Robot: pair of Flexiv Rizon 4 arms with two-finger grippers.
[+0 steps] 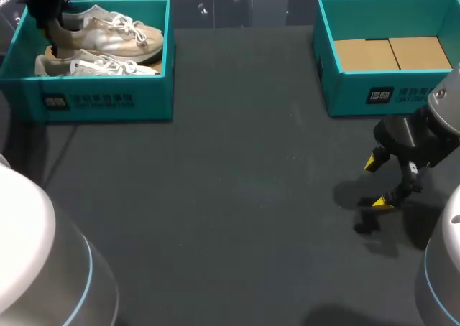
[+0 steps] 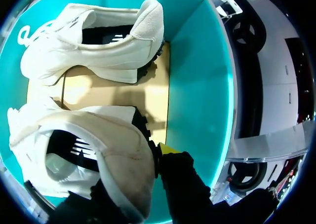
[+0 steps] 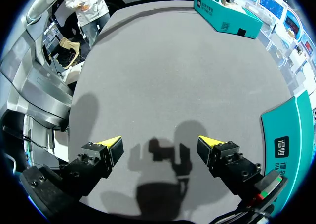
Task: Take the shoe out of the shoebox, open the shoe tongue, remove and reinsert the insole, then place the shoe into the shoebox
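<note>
The left tool is down inside the open teal cardboard shoebox at the far left of the tabletop. It sits at the heel end of the farther cream-white lace-up sneaker. That heel is gripped between the tool's jaws. The sneaker is held just above the box's brown cardboard floor with its dark insole showing through the opening. Just on the near side of it lies a second cream-white sneaker, parallel to the first and pointing the same way, its heel close to the teal wall.

The right tool hangs above the dark grey tabletop on the right side with its jaws spread wide and nothing between them. Its shadow falls on the bare surface below. Just beside it, toward the far right, stands a second open teal shoebox, showing only its brown cardboard floor.
</note>
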